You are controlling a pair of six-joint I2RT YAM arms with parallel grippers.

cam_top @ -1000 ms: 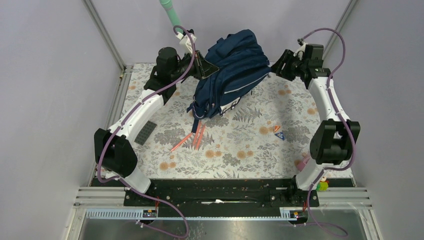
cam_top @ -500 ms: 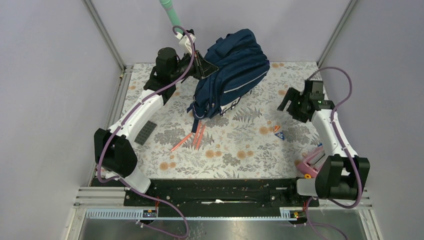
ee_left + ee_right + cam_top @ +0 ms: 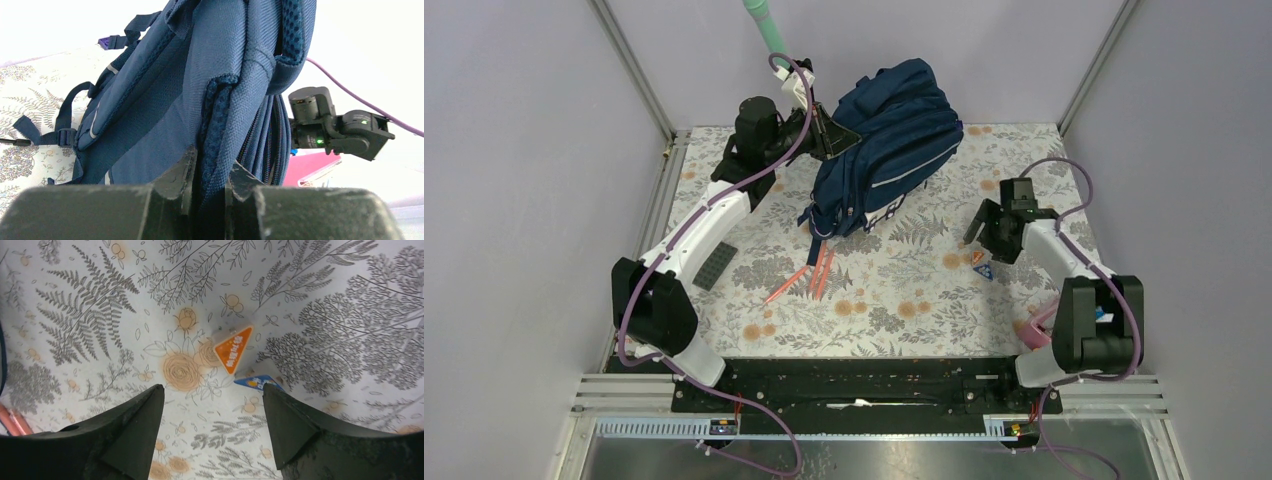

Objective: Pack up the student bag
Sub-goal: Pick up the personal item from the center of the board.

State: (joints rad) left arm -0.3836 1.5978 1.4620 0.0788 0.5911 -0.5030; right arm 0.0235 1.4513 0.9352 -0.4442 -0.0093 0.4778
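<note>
Left hand is clamped on a padded edge of the student bag, which stands tilted at the far side of the counter. Right hand hangs wide open over an orange triangle and a blue triangle

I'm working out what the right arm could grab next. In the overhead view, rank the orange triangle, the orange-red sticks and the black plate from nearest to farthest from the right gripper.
1. The orange triangle, just beneath the right gripper, on the table's right side.
2. The orange-red sticks, near the middle.
3. The black plate, far over on the left side.
</note>
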